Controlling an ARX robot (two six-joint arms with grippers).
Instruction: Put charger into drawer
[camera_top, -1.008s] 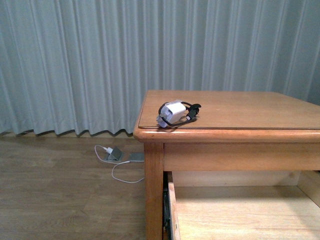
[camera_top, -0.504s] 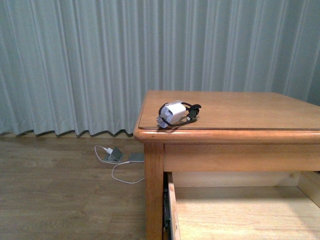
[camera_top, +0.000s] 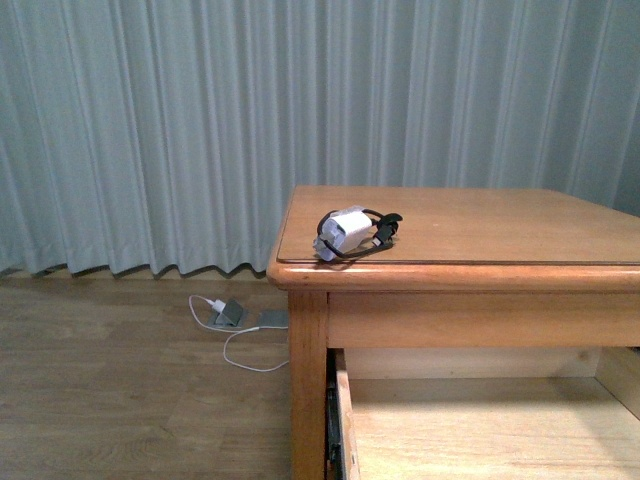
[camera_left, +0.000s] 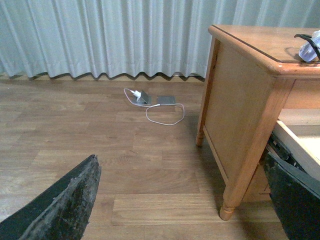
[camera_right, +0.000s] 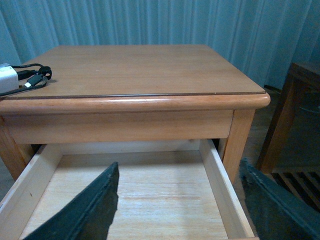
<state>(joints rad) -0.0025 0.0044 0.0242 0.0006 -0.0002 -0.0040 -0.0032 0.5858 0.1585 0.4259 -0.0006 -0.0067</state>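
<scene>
Where the charger (camera_top: 352, 232) is lying: on top of the table (camera_top: 480, 215), near its front left corner. The white cube is sitting inside its loops of black cable, close to the front edge.
Drawer (camera_top: 470, 435): it is standing pulled out under the table top, showing its pale wooden floor. The charger is resting above it, on the table.
Left gripper (camera_left: 180, 160): it is hanging off to the left of the table, facing the table's side panel and the floor (camera_left: 100, 130) — its jaws are standing wide apart.
Right gripper (camera_right: 178, 170): it is hovering in front of the open drawer, jaws also standing wide apart, well away from the charger.
White plug (camera_top: 215, 303): it is lying on the floor near the curtain (camera_top: 150, 120), its thin cable looping beside the grey flat pieces (camera_top: 272, 316).
</scene>
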